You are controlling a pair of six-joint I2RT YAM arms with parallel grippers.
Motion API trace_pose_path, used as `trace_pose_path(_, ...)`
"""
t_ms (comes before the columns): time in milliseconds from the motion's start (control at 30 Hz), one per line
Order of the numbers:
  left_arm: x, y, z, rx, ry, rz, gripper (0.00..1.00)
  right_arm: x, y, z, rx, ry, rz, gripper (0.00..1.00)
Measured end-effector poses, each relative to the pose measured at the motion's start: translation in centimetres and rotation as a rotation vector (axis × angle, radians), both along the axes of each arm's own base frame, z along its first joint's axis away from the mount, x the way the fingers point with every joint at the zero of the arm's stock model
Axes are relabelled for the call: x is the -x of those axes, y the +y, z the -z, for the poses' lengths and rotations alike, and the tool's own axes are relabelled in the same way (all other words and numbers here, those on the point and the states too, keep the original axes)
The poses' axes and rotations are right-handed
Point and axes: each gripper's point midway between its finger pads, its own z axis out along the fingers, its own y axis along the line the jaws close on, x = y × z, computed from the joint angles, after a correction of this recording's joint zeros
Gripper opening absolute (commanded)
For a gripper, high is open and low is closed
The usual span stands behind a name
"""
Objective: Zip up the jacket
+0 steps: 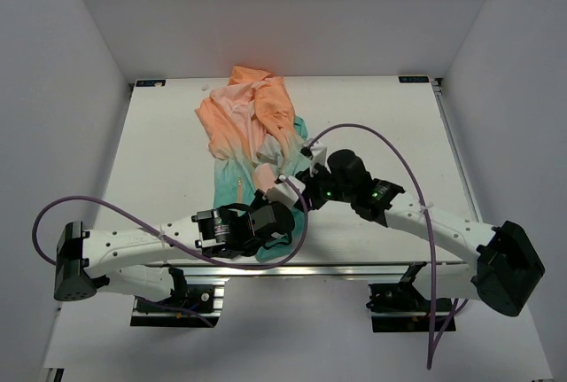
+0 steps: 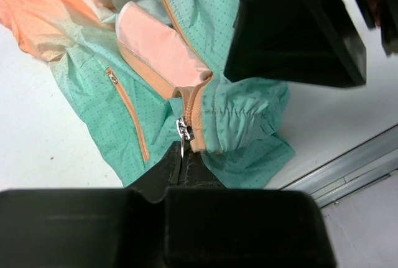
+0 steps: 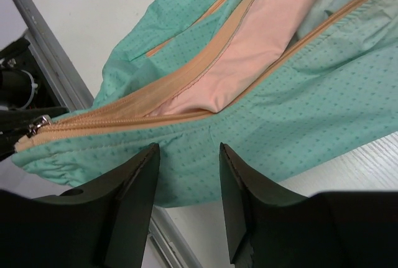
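left gripper (image 2: 181, 155) is clamped on the zipper pull (image 2: 183, 130). right gripper (image 3: 188, 150) has its jaws apart over teal cloth just beside the pull, not pinching yet. The jacket (image 1: 252, 125) lies crumpled on the bench (image 1: 159, 152), orange end away from the pull. Step looks like anchoring the hem. Next: right pinches firm, left draws the pull up the track. Slack cloth may jam.

Bare table (image 1: 168, 152) left of jacket (image 1: 252, 120)

A white table (image 1: 168, 160) is sitting between pale walls (image 1: 53, 63); a metal rail (image 1: 354, 270) (silvery) is running along the table's near edge.
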Motion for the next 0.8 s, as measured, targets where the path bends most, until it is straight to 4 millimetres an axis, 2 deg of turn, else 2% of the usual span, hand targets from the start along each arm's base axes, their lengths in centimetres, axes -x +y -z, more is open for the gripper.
trace_pose_path(133,0.1,-0.5,0.0,0.000,0.004,0.030,0.00,-1.0,-0.5,-1.2,-0.040,-0.007,0.043,0.51)
trace_pose_path(300,0.5,-1.6,-0.8,0.034,0.008,0.102,0.00,-1.9,-0.3,-4.5,-0.106,-0.044,0.047,0.54)
trace_pose_path(400,1.0,-2.0,-1.3,0.061,0.016,0.154,0.00,-1.3,0.0,-6.2,-0.140,-0.063,0.001,0.55)
trace_pose_path(533,1.8,-2.2,-1.2,0.078,0.037,0.208,0.00,0.5,0.6,-7.5,-0.171,-0.044,-0.104,0.56)
trace_pose_path(633,2.2,-2.5,-1.0,0.075,0.053,0.245,0.00,1.7,1.0,-8.0,-0.182,-0.017,-0.181,0.57)
trace_pose_path(800,2.3,-2.5,-0.4,0.046,0.060,0.267,0.00,2.2,1.8,-7.9,-0.163,0.037,-0.243,0.59)
